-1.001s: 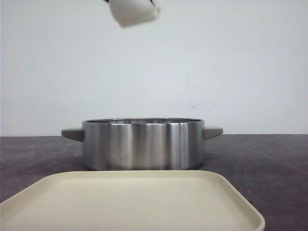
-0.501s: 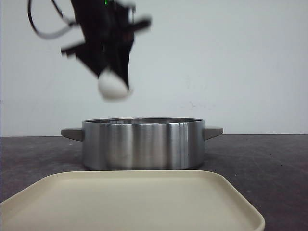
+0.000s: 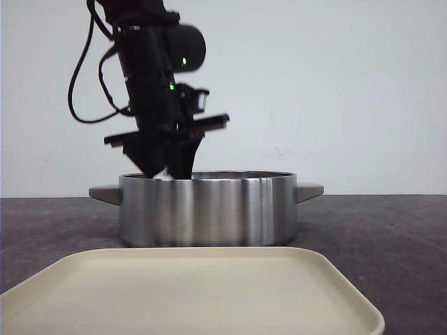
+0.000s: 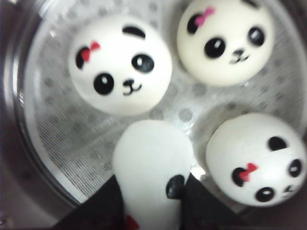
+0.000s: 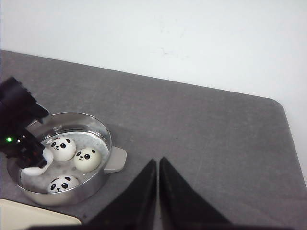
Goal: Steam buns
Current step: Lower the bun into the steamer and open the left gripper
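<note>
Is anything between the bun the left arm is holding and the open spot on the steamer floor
Nothing visible. The held bun in the left tool hangs over bare perforated floor inside the pot. The three other buns sit beside that spot, not on it.

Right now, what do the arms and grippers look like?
Left arm: black, boxy links with a rounded housing, small green lights, a red mark, and looping black cables at its side. Left gripper: black fingers. Right gripper: two matte black tapered fingers, no markings visible.
</note>
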Motion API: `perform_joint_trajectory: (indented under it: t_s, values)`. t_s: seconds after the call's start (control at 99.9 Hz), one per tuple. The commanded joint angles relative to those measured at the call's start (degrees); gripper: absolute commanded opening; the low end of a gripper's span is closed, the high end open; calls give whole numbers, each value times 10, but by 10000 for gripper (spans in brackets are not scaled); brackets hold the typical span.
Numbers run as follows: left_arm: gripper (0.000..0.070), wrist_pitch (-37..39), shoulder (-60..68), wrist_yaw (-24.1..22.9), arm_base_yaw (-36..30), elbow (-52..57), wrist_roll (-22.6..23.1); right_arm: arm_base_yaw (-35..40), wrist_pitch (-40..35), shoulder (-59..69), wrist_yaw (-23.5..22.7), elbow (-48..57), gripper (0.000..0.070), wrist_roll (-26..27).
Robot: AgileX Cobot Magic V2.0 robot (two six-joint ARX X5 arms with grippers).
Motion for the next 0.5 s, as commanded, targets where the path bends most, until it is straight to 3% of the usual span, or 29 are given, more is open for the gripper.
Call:
perform_joint_trajectory:
  t_s: [0.0, 0.06, 0.1, 0.21, 0.26, 0.491]
  values:
    - [41, -4, 20, -2, -3, 13, 7, 7, -40, 5, 3, 9, 0, 2]
    - [68, -6, 22, -2, -3, 13, 14, 7, -40, 5, 3, 9, 0, 2]
    - [150, -6, 23, -2, -3, 13, 17, 7, -40, 5, 3, 9, 0, 2]
    - [548, 2, 23, -2, -3, 13, 17, 7, -40, 5, 3, 9, 0, 2]
    - [691, 2, 23, -2, -2, 13, 17, 7, -40, 5, 3, 9, 0, 2]
    - [700, -34, 22, -2, 2, 42, 17, 7, -40, 5, 3, 9, 0, 11]
